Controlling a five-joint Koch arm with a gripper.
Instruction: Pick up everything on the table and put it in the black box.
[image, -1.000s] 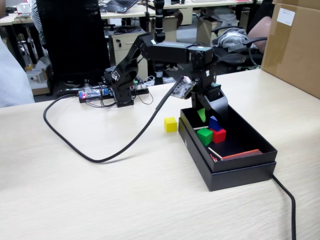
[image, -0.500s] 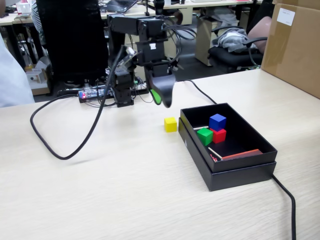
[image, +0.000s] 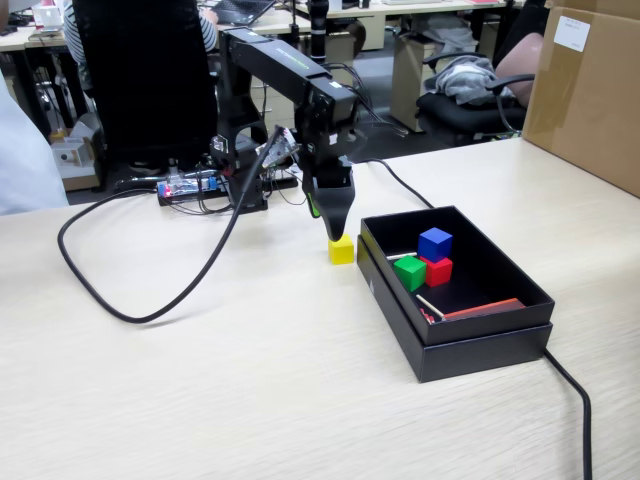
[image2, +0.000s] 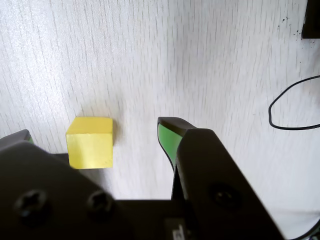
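Yellow cube (image2: 90, 142), one, sits between the wide-apart gripper (image2: 95, 135) jaws; three cubes lie in the black box (image: 480, 345).

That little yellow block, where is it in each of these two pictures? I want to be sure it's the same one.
Fixed view: the yellow block sits on the table just left of the black box, right under the gripper.
Wrist view: the yellow block lies left of centre, between the open jaws, nearer the left one.
Shared landmark: the gripper with green pads, directly over the block in both.
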